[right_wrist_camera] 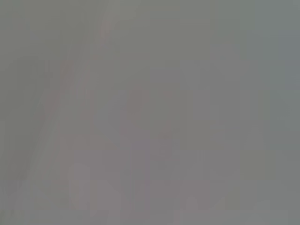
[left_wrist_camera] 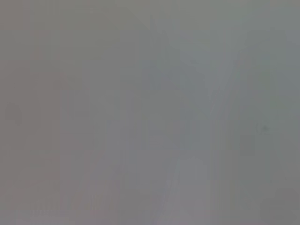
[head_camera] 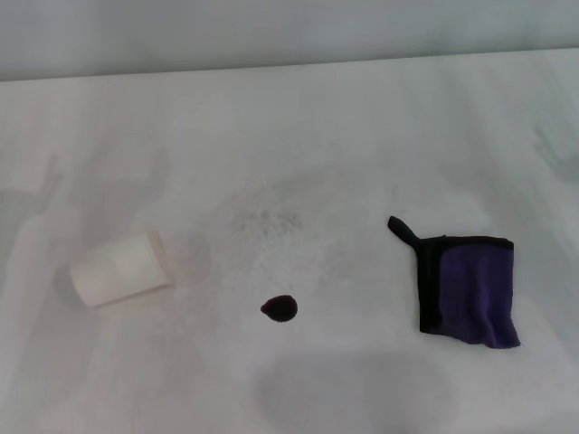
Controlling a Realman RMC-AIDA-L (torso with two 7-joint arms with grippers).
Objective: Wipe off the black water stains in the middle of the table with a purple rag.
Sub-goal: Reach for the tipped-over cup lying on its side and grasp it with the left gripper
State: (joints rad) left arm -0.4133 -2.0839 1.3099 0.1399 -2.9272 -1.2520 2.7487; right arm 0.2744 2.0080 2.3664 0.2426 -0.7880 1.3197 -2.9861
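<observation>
1. White worktop (head_camera: pixel 298 398) fills the head view from its near edge up to a pale wall at the back. Its surface carries soft shadows, among them a broad grey one at the near edge, below the blot.
2. Purple rag (head_camera: pixel 470 291) lies flat on the robot's right side of the worktop. It is deep purple with a black border, and a wide black band runs down the side facing the middle. A short black loop tab sticks out from its far inner corner.
3. White paper cup (head_camera: pixel 122 268) lies tipped on its side on the robot's left, well apart from the rag, with nothing touching it.
4. Faint grey speckled smudge (head_camera: pixel 262 217) spreads over the middle of the worktop, beyond the blot and between cup and rag.
5. Black water stain (head_camera: pixel 279 308) is one small rounded dark blot with a reddish tinge, near the middle, closer to the camera than the smudge. It sits between cup and rag, apart from both, and nothing lies between it and the rag.
6. Neither the left tool nor the right tool appears in the head view, and both wrist views show only a flat grey blur, so how their fingers stand cannot be told.
</observation>
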